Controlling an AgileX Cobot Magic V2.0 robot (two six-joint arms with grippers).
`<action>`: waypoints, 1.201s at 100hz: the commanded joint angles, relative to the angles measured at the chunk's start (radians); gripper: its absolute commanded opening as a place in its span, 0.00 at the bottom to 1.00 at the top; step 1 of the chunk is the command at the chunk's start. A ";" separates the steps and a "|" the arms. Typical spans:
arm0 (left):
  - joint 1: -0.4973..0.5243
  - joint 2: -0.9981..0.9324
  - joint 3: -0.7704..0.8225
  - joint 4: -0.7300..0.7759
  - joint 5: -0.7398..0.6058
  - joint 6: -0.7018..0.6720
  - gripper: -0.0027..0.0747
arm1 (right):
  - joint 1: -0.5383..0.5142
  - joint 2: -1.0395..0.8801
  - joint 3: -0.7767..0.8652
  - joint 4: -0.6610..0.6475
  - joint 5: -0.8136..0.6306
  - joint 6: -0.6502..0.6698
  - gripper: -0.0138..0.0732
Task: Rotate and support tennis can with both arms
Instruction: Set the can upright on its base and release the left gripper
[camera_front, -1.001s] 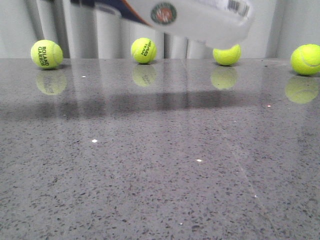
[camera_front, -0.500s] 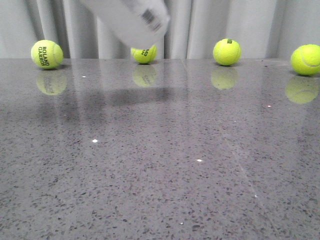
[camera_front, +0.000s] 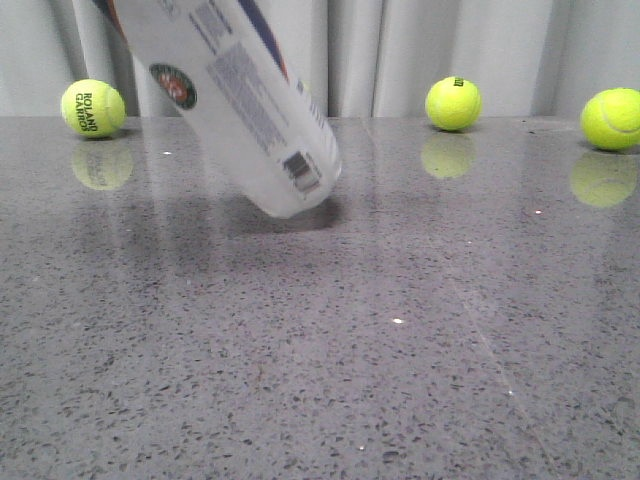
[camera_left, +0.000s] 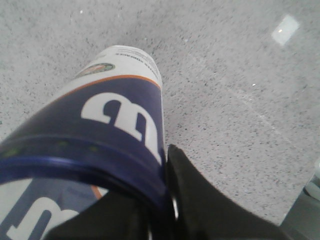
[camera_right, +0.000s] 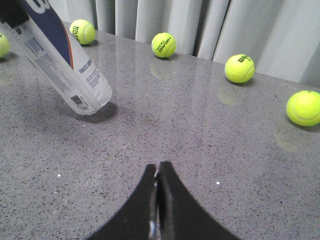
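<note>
Tennis can (camera_front: 232, 100) tilted steeply, lower end at or just above the grey tabletop (camera_front: 400, 350), top leaning toward the left. Left claw (camera_left: 150, 220) pinching the can's navy rim. Right claw (camera_right: 158, 200) pressed together, holding nothing, well apart from the can. Tennis balls (camera_front: 453, 103) along the far edge.

Tilted tennis can (camera_right: 60, 60), end effector (camera_right: 158, 172) closed
</note>
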 joint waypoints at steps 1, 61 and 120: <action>-0.010 -0.026 -0.026 -0.009 0.018 -0.013 0.02 | -0.005 0.011 -0.024 0.000 -0.083 -0.003 0.09; -0.010 0.040 -0.170 -0.071 0.018 -0.013 0.60 | -0.005 0.011 -0.024 0.000 -0.083 -0.003 0.09; -0.117 0.207 -0.408 -0.090 -0.003 -0.013 0.60 | -0.005 0.011 -0.024 0.000 -0.083 -0.003 0.09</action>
